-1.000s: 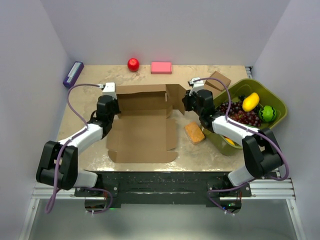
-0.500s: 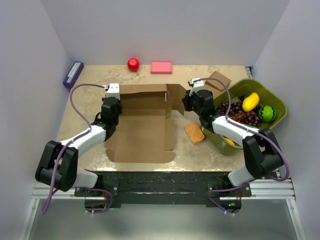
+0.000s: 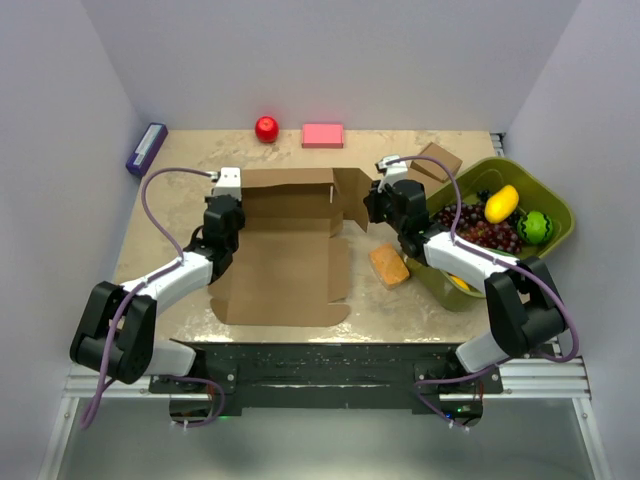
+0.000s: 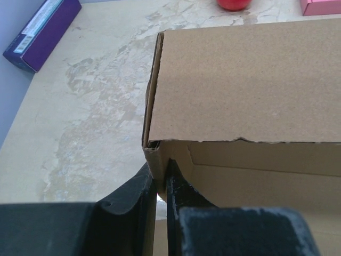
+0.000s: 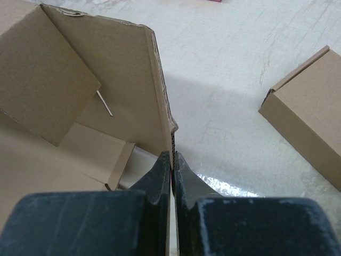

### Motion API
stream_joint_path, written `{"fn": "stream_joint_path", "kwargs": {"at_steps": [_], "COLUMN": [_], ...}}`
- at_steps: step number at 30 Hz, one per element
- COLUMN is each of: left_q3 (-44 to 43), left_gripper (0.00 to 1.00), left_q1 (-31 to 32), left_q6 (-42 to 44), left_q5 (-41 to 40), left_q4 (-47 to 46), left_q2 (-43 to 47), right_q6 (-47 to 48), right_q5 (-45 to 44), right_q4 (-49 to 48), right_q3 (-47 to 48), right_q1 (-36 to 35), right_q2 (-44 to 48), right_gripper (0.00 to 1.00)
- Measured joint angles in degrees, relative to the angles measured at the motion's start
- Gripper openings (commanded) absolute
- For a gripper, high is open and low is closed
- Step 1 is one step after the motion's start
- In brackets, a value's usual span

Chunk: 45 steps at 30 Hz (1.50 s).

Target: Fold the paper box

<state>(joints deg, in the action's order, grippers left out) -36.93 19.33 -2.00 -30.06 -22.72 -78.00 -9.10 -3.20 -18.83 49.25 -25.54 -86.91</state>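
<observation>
The paper box point(image 3: 285, 268) lies open in the middle of the table, a brown cardboard sheet with its back wall and side flaps standing up. My left gripper point(image 3: 228, 192) is shut on the box's left side wall at the back left corner. In the left wrist view the fingers point(image 4: 161, 181) pinch that cardboard edge below the upright back panel point(image 4: 245, 85). My right gripper point(image 3: 371, 203) is shut on the right side flap. In the right wrist view its jaws point(image 5: 173, 160) clamp the thin edge of the standing flap point(image 5: 122, 80).
A red apple point(image 3: 266, 128), a pink block point(image 3: 322, 135) and a purple box point(image 3: 146, 148) lie along the back. A small brown box point(image 3: 434, 162) and a green basket point(image 3: 560, 205) of fruit sit at the right. An orange-brown block point(image 3: 389, 265) lies right of the paper box.
My left gripper has moved slightly up and right with the left side wall. The sheet's front edge slid slightly left. The right arm has stayed still.
</observation>
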Motion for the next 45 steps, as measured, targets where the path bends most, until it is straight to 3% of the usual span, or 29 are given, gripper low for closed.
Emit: {"fn": "stream_joint_path", "kwargs": {"at_steps": [6,10,16,18,25,28,37,45], "left_q3": [0.00,0.00,-0.02,-0.02,-0.50,-2.14,-9.11,-16.61], "left_gripper": [0.23,0.56,0.77,0.80,0.89,0.91,0.95,0.92], "left_q1": [-0.04,-0.26,-1.31,-1.31,-1.31,-1.33,-6.75,-13.42], "left_q6": [-3.61,-5.99,-10.05,-11.47,-17.16,-18.69,-18.47,-16.92], "left_q5": [4.17,6.29,10.62,12.44,20.52,23.63,32.98,40.35], "left_q4": [2.21,4.52,7.41,8.11,11.41,14.19,25.46,28.50], "left_q2": [0.02,0.48,3.91,5.25,10.08,11.28,18.16,16.44], "right_q6": [0.04,0.15,0.24,0.20,-0.11,-0.26,-0.48,-1.40], "right_q5": [-1.40,-2.86,-4.98,-5.07,-5.16,-4.74,-4.50,-3.10], "right_q4": [0.61,1.38,1.03,1.01,0.79,0.76,0.92,0.83], "right_q3": [0.00,0.00,0.00,0.00,-0.02,-0.11,-0.79,-0.81], "right_q1": [0.22,0.44,0.98,1.20,1.22,1.22,1.25,1.25], "right_q2": [-0.13,-0.13,-0.13,-0.13,-0.11,0.11,6.54,13.60], "right_gripper": [0.06,0.18,0.38,0.44,0.85,0.94,0.99,0.99]}}
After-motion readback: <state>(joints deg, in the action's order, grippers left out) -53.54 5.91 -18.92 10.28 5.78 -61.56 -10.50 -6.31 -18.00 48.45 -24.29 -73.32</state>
